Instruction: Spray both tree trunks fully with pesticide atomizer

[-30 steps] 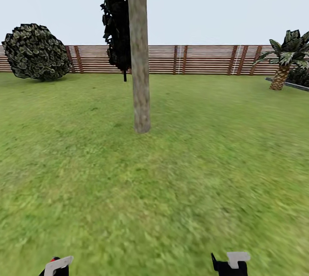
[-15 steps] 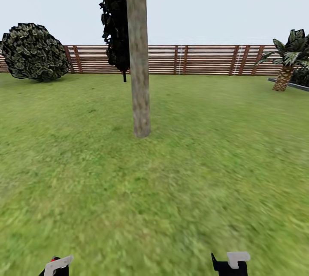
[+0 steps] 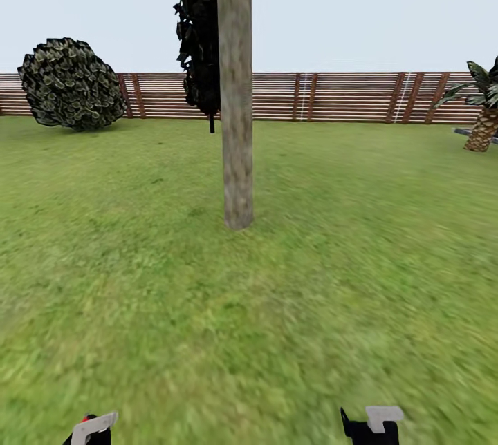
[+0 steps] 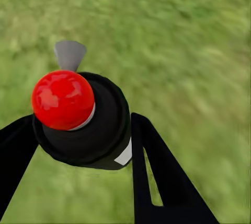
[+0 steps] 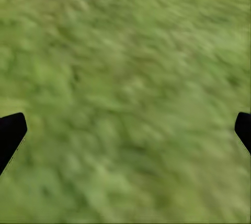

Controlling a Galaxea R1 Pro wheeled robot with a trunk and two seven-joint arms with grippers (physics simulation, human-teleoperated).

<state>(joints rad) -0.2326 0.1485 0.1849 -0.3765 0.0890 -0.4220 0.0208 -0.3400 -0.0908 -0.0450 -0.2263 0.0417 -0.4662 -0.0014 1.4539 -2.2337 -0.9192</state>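
A tree stands straight ahead on the lawn; its thick pale grey-brown tree trunk (image 3: 236, 120) rises bare to jagged leaves at the top edge. In the left wrist view my left gripper (image 4: 83, 161) is shut on the pesticide atomizer (image 4: 89, 125), a dark rounded bottle with a red ball top, a grey spout and a pale label patch. Its red top pokes up at the head view's bottom edge, by my left gripper (image 3: 90, 431). My right gripper (image 5: 125, 135) hangs open over blurred grass, holding nothing, and its tip (image 3: 370, 428) sits low in the head view.
A dark narrow columnar tree (image 3: 200, 37) stands just behind the trunk. A round bush (image 3: 72, 84) is at the back left, a short palm (image 3: 484, 117) at the far right. A slatted reddish-brown fence (image 3: 346, 96) closes the lawn (image 3: 311, 279).
The whole head view has shifted: trunk, bush and palm slid right and the trunk's base sits lower and nearer, so the camera moved. Both grippers keep their places and states.
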